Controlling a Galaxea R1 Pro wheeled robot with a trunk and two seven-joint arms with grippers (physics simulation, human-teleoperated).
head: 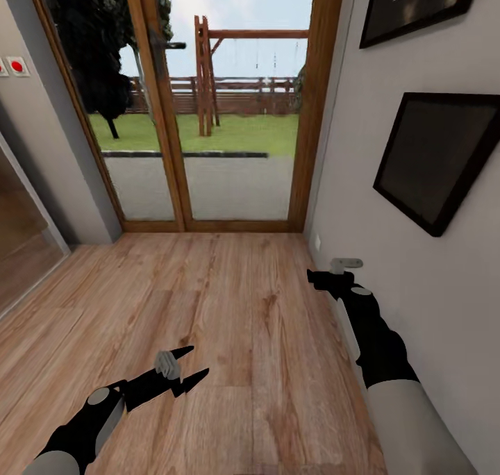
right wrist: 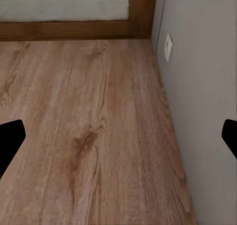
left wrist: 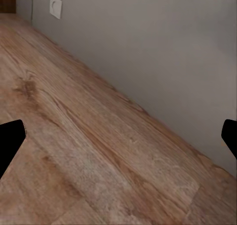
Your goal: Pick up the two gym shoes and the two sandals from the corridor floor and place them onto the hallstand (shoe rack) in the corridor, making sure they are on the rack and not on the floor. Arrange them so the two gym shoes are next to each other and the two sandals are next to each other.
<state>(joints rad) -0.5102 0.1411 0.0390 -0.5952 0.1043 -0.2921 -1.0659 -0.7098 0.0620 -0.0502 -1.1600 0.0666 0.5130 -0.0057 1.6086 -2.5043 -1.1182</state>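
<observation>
The corridor floor (head: 236, 301) of light brown wood-grain planks stretches ahead to a glazed door. The gym shoes, the sandals and the hallstand are out of view. My left gripper (head: 198, 361) hovers low over the planks at the lower left, open, with nothing between its fingers. My right gripper (head: 318, 278) is held close to the right wall, above the floor. In the right wrist view its fingertips (right wrist: 12, 138) stand far apart over bare planks (right wrist: 89, 111), so it is open and empty. Bare floor (left wrist: 98, 151) and the wall base lie in the left wrist view.
A wood-framed glass double door (head: 208, 114) closes the corridor's far end, with a garden behind it. The right wall carries two dark framed pictures (head: 434, 159) and a low white socket (head: 317, 242). A glazed panel (head: 21, 239) lines the left side.
</observation>
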